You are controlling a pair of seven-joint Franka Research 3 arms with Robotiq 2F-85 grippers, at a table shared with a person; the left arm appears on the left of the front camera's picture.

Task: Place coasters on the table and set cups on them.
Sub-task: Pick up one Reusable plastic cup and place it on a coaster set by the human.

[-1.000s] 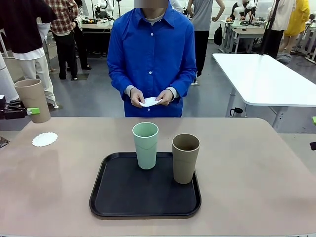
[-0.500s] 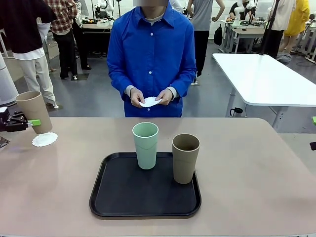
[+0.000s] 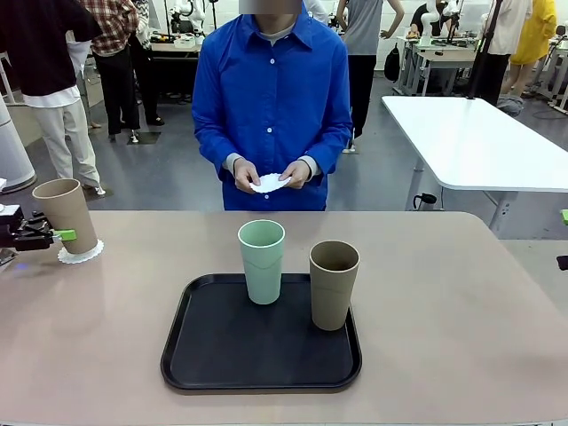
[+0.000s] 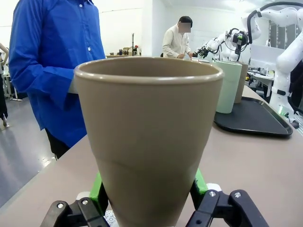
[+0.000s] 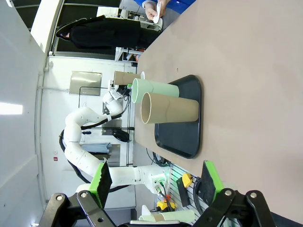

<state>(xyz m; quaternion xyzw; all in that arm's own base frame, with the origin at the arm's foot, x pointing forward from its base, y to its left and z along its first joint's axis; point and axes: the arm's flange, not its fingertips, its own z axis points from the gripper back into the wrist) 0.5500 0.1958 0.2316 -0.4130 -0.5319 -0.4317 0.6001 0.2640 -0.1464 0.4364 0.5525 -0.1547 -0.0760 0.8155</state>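
Note:
My left gripper [image 3: 59, 236] is shut on a tan cup [image 3: 67, 213] at the table's far left. It holds the cup slightly tilted, with its base down at a white lacy coaster [image 3: 84, 255]. In the left wrist view the cup [image 4: 149, 137] sits between the green pads [image 4: 98, 189]. A mint green cup [image 3: 262, 262] and a second tan cup [image 3: 334, 284] stand upright on the black tray [image 3: 222, 355]. Across the table, a person's hands hold more white coasters [image 3: 271, 184]. My right gripper [image 5: 156, 184] is open with nothing in it, off the table's right side.
The beige table [image 3: 461, 337] has bare room on both sides of the tray. A white table [image 3: 479, 142] stands behind at the right. Other people stand farther back.
My left gripper has lowered the tan cup and shifted it slightly right, from above the table edge down onto the coaster's spot. The person and the right arm have not moved.

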